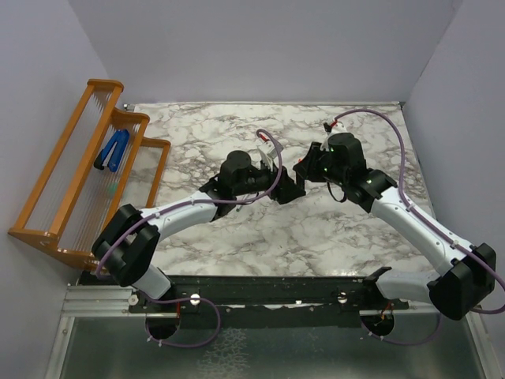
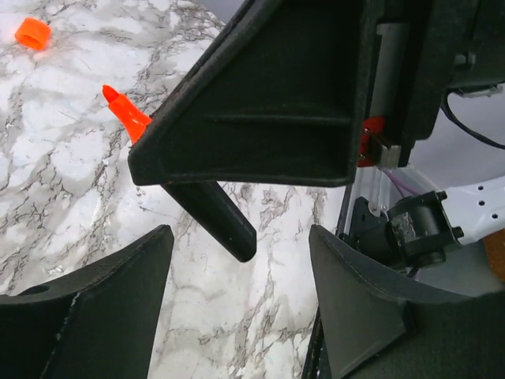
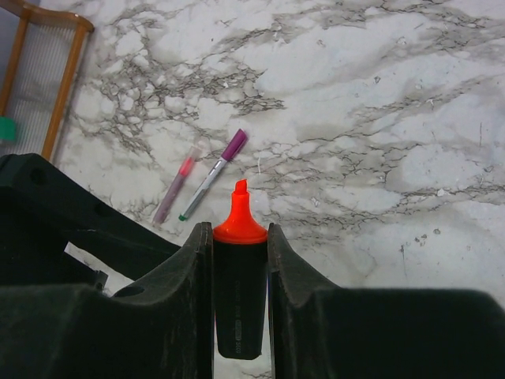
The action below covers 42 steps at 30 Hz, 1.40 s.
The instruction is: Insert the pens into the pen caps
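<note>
Marker: black marker (image 3: 239,300), one, pinched between the fingers of the right tool (image 3: 239,229), its orange-red tip standing proud of them, held above the bench (image 3: 379,118).

Left tool (image 2: 239,237): spread, gripping nothing, its fingers flanking the marker's butt end.

Handling note: this looks like a hand-over or regrasp. The left tool should close squarely on the rear of the barrel. The right should let go only once that pinch is firm, leaving the tip free for the orange cap (image 2: 32,33), which lies loose on the bench well apart.

Count:
- Pens, three: the marker, pink pen (image 3: 175,188) and white-grey pen (image 3: 207,183), the last two lying side by side.
- Caps: orange, one; magenta-purple cap (image 3: 234,144), one, apparently seated on the white-grey pen; pale pink, cannot tell.
- Tools, two.
</note>
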{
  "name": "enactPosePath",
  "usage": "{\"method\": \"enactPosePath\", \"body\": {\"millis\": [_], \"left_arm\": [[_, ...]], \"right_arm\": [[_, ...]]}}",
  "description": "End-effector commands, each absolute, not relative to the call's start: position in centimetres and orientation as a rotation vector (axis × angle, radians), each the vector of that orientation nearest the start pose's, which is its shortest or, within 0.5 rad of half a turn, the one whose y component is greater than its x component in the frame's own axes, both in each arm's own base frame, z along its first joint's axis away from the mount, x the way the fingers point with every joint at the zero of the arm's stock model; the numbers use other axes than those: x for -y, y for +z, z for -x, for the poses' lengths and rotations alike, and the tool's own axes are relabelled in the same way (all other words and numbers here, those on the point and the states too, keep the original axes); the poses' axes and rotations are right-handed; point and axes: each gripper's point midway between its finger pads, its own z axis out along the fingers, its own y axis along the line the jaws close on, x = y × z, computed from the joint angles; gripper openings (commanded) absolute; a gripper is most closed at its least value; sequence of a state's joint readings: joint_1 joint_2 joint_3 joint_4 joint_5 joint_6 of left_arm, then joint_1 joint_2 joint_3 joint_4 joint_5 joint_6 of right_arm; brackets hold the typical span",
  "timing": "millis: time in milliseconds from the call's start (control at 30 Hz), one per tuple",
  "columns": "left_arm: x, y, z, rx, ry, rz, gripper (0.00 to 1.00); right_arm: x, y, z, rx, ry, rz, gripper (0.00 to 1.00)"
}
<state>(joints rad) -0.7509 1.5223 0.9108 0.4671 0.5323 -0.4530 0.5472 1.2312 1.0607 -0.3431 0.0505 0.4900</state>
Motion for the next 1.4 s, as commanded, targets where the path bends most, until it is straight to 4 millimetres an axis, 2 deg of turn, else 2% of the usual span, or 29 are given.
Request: {"method": "enactPosePath", "body": {"millis": [0, 400, 733, 900, 1133, 1167, 1200, 1367], "left_arm": [[39.2, 23.1, -27.2, -1.720, -1.292, -0.632, 0.69], [40.5, 21.6, -27.5, -1.767, -1.274, -0.584, 0.56], [40.9, 22.6, -28.5, -1.741, -1.256, -0.552, 0.45], [41.3, 22.4, -28.6, -1.750, -1.272, -0.544, 0.39], [41.5, 21.8, -28.7, -1.762, -1.287, -0.531, 0.19], [41.6, 21.8, -28.7, -1.761, -1.288, -0.531, 0.12], [41.6, 21.8, -28.8, -1.760, -1.287, -0.529, 0.00], [41.5, 21.7, -29.0, -1.748, -1.273, -0.533, 0.00]], "right_arm": [[-20.9, 23.0, -32.4, -2.121, 0.555, -0.006, 0.00], [-21.3, 23.3, -32.5, -2.114, 0.556, 0.008, 0.00], [-21.2, 23.3, -32.4, -2.111, 0.539, 0.019, 0.00], [-21.1, 23.4, -32.3, -2.108, 0.535, 0.018, 0.00], [-21.0, 23.7, -32.4, -2.098, 0.530, 0.019, 0.01], [-21.1, 23.7, -32.4, -2.099, 0.530, 0.021, 0.01], [-21.1, 23.7, -32.4, -2.098, 0.531, 0.021, 0.01], [-21.0, 23.8, -32.2, -2.096, 0.530, 0.022, 0.00]]}}
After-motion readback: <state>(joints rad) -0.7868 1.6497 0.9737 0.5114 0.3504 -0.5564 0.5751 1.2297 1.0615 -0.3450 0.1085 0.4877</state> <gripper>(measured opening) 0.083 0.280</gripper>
